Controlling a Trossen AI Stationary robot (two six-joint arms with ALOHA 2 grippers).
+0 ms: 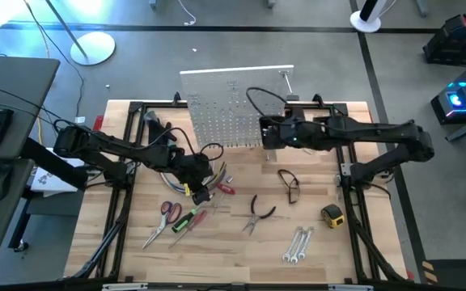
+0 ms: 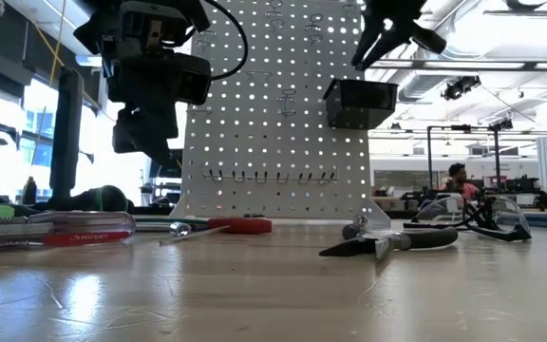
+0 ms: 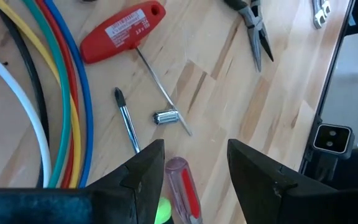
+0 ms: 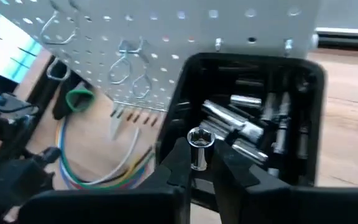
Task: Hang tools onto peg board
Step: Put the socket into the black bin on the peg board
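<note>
Up at the table's far edge, the right gripper clenches a silver socket over the black bin on the peg board. Nearer the left edge, the left gripper hangs released above a screwdriver, beside the cables.

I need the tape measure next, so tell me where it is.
The yellow tape measure sits on the table's right side in the high view, just right of the wrenches and below the safety glasses.
</note>
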